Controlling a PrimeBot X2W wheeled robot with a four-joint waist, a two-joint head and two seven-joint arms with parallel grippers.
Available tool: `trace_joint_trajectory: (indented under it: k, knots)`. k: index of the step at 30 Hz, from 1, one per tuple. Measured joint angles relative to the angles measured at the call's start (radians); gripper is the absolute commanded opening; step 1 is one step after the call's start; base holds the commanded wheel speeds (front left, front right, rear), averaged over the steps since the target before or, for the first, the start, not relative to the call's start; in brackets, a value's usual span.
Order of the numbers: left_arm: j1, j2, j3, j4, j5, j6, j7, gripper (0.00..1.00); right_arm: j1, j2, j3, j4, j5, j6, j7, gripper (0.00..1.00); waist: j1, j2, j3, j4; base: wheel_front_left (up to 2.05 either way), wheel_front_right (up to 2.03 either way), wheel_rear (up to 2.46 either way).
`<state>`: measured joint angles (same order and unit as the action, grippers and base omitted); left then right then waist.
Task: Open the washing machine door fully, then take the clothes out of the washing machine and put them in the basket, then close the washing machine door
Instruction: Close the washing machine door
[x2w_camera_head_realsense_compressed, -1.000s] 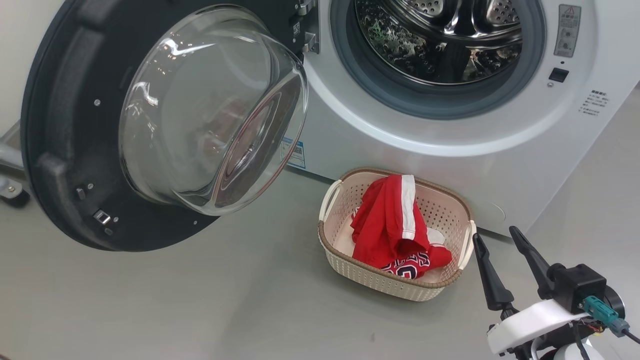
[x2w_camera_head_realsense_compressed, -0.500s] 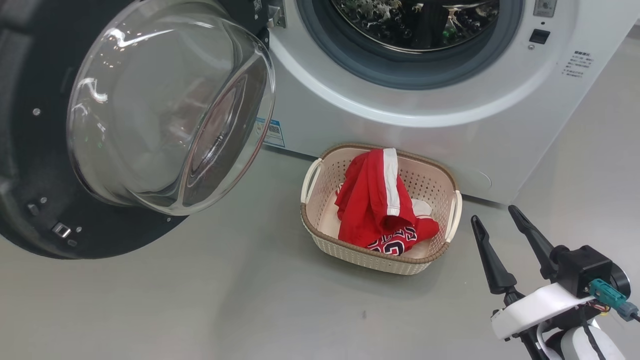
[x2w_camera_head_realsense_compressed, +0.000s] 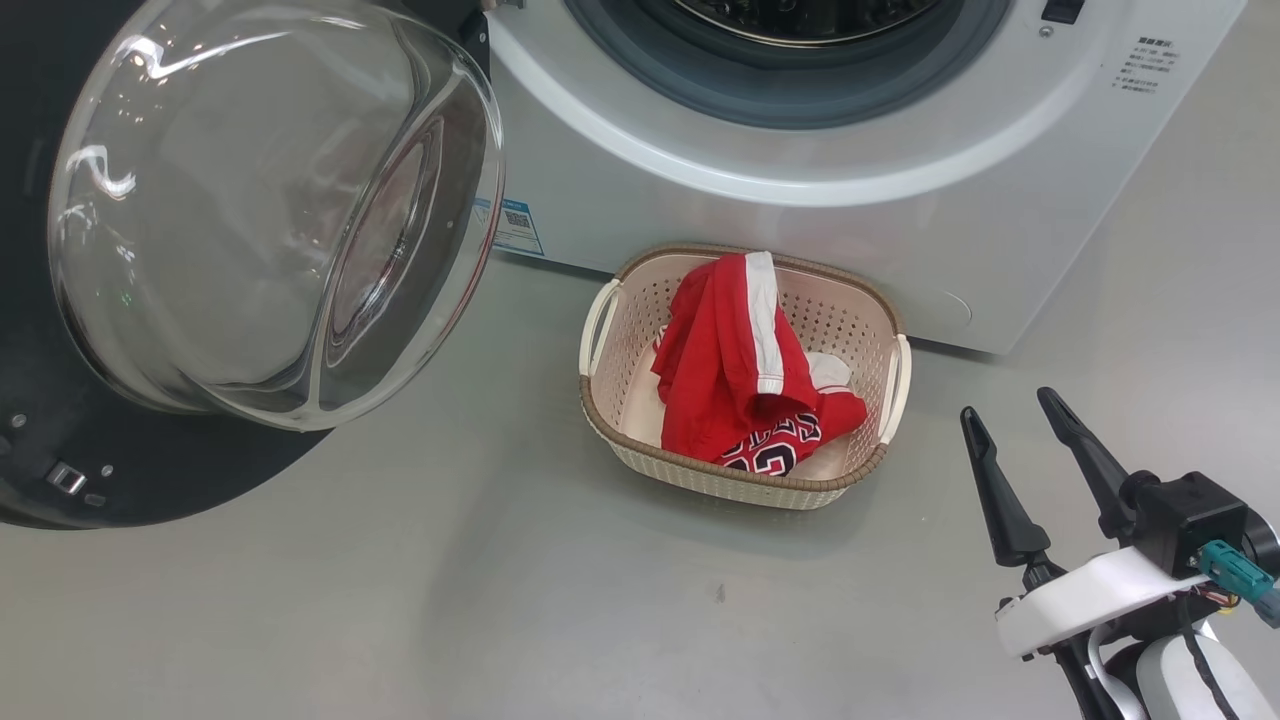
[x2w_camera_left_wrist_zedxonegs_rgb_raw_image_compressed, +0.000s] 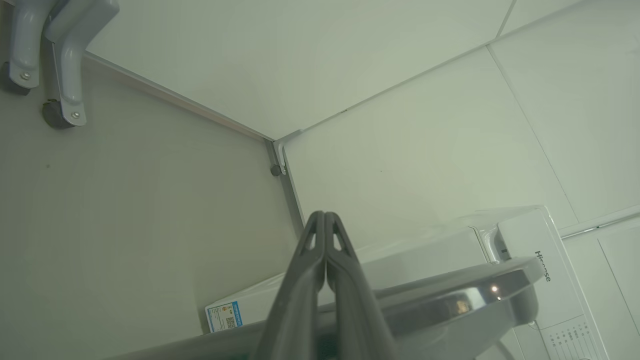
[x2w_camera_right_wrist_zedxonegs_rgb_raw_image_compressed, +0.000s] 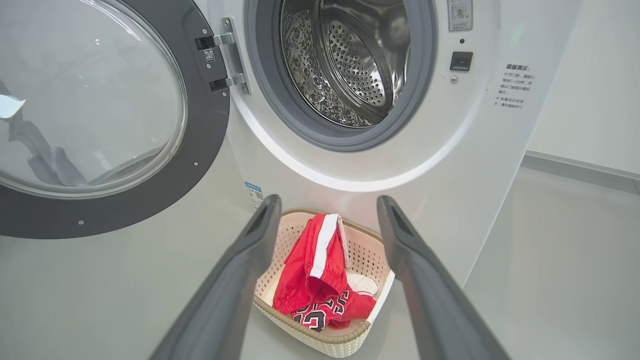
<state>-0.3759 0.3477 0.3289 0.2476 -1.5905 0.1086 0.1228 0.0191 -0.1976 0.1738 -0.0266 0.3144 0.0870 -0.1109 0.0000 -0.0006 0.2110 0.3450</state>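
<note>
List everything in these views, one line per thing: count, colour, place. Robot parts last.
washing machine: one, white, behind the basket
drum: one, steel, inside the machine, no clothes seen in it
washing machine door: one, black rim with clear glass bowl, swung open on the left
label: one, blue and white, low on the machine's front
basket: one, cream with brown rim, on the floor in front of the machine
clothes: one pile, red with a white stripe, in the basket
floor: one, grey, under everything
caster legs: two, grey, on the floor
right hand: one, dark fingers, open and empty, right of the basket
left hand: one, dark fingers, shut, by the door's outer edge
</note>
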Motion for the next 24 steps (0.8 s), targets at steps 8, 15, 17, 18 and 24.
trace_joint_trajectory:
  k: [8,15,17,18,24]
  knots:
    - [-0.012,0.001,-0.024,0.031,0.002,-0.044,0.026,0.0,-0.015,-0.002,-0.004,-0.001,0.0,0.0,0.0,1.0,0.0,0.0,0.015,0.007,0.0,0.0,0.0]
    - [-0.012,0.003,-0.037,0.047,0.007,-0.09,0.047,0.0,-0.02,-0.002,-0.004,0.0,0.002,0.0,-0.002,1.0,0.0,0.0,0.018,0.012,0.0,0.0,0.0]
    - [-0.012,0.003,-0.036,0.049,0.007,-0.099,0.049,0.0,-0.021,-0.002,-0.004,0.0,0.002,0.0,-0.005,1.0,0.0,0.0,0.018,0.012,0.0,0.0,0.0]
    - [-0.012,0.002,-0.034,0.051,0.003,-0.108,0.05,0.0,-0.022,-0.001,-0.004,0.001,0.002,0.0,-0.009,1.0,0.0,0.0,0.018,0.012,0.0,0.0,0.0]
    - [0.008,-0.005,-0.014,0.059,-0.019,-0.16,0.067,0.0,-0.031,0.005,0.008,0.017,0.009,0.005,-0.014,1.0,0.0,0.0,0.009,0.004,0.0,0.0,0.0]
